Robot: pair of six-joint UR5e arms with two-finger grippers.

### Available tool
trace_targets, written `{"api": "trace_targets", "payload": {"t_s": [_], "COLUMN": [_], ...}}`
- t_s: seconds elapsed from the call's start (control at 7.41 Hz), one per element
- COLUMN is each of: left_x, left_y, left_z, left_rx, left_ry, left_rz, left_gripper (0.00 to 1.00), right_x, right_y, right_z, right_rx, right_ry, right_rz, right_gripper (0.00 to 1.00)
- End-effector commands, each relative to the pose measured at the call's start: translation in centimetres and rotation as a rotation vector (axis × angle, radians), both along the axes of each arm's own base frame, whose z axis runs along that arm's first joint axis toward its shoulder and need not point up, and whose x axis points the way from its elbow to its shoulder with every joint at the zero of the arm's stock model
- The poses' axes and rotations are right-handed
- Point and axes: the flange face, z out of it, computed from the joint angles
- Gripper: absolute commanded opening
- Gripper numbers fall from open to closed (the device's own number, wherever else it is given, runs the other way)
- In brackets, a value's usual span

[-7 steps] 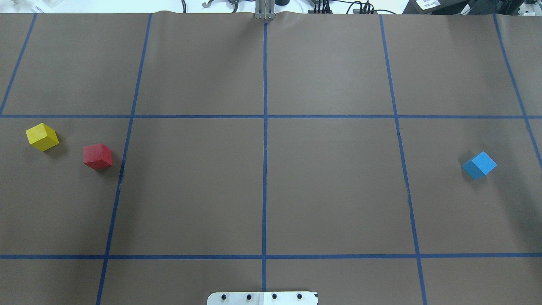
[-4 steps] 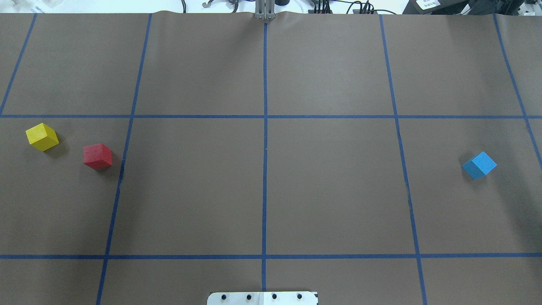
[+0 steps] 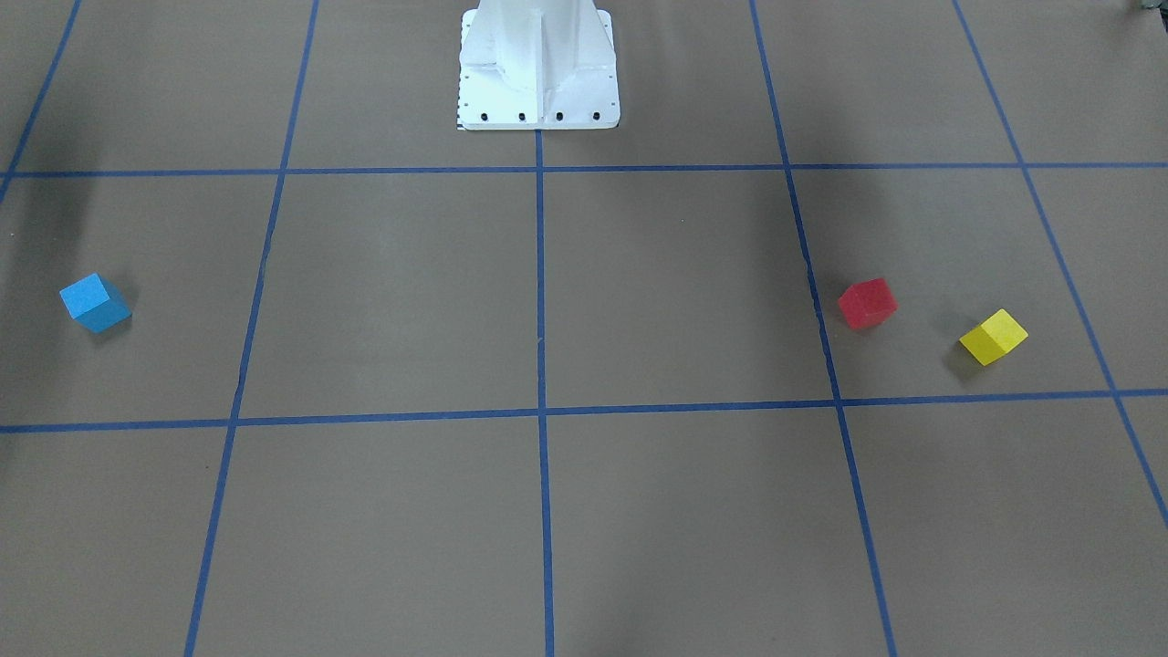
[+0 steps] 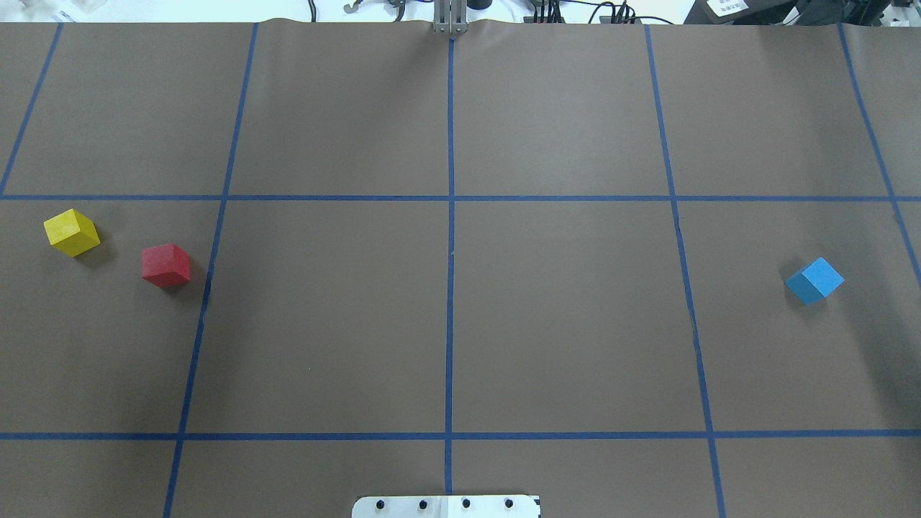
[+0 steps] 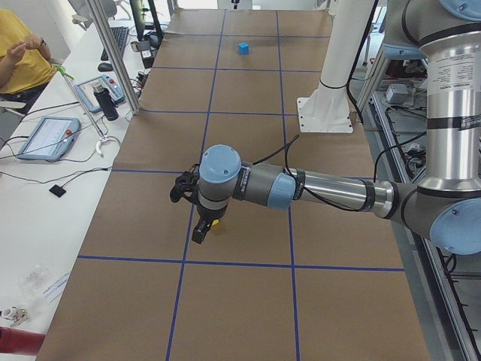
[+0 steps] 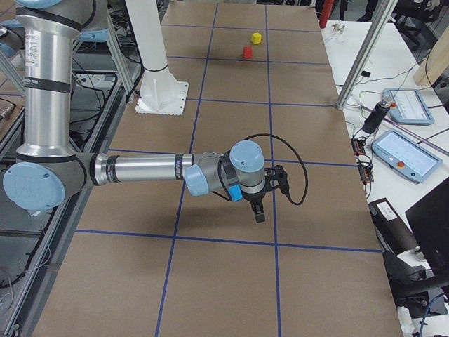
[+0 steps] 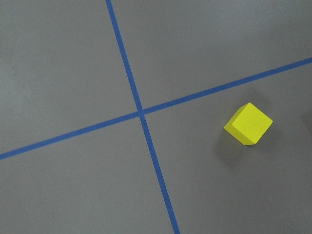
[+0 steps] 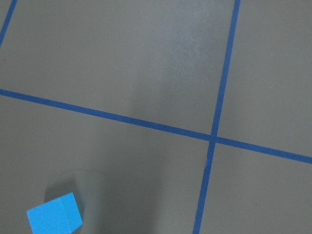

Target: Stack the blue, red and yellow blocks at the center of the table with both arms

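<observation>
The yellow block (image 4: 71, 232) and the red block (image 4: 166, 265) lie apart at the table's left side. The blue block (image 4: 814, 280) lies at the far right. The left wrist view shows the yellow block (image 7: 248, 124) from above, the right wrist view the blue block (image 8: 53, 220). My left gripper (image 5: 201, 229) shows only in the exterior left view, hanging over the yellow block (image 5: 216, 222). My right gripper (image 6: 258, 210) shows in the exterior right view, beside the blue block (image 6: 236, 194). I cannot tell if either is open or shut.
The brown table cover carries a grid of blue tape lines that cross at the center (image 4: 450, 198). A white post (image 3: 538, 68) stands at the near edge. A person (image 5: 22, 56) and tablets (image 5: 49, 138) are at a side bench.
</observation>
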Motion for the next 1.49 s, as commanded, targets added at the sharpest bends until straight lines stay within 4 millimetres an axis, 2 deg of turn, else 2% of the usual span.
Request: {"api": "trace_targets", "payload": {"t_s": [0.0, 0.14, 0.4, 0.54, 0.68, 0.81, 1.35], "left_x": [0.0, 0.1, 0.1, 0.1, 0.1, 0.1, 0.1], "left_y": [-1.1, -1.1, -1.1, -1.1, -1.1, -1.1, -1.1], "left_z": [-0.9, -1.0, -1.0, -1.0, -1.0, -1.0, -1.1], "left_rx": [0.078, 0.078, 0.08, 0.078, 0.079, 0.081, 0.082], "left_ry": [-0.001, 0.001, 0.001, 0.001, 0.002, 0.002, 0.002], "left_rz": [0.001, 0.002, 0.002, 0.003, 0.005, 0.005, 0.005], "left_gripper": [1.0, 1.0, 1.0, 1.0, 1.0, 1.0, 1.0], "right_x": [-4.4, -8.4, -12.8, -14.1, -15.5, -16.3, -19.6], "right_y": [-0.5, 0.1, 1.6, 2.2, 2.5, 2.6, 2.7], "right_z": [-0.9, -1.8, -1.7, -1.0, 1.0, 1.8, 1.8], "right_rx": [0.053, 0.083, 0.114, 0.086, 0.047, 0.044, 0.019], "right_ry": [-0.022, -0.096, -0.139, -0.137, -0.116, -0.07, 0.001], "right_rz": [-0.092, -0.194, -0.292, -0.313, -0.333, -0.328, -0.31], "right_gripper": [1.0, 1.0, 0.99, 0.99, 0.99, 0.99, 0.98]}}
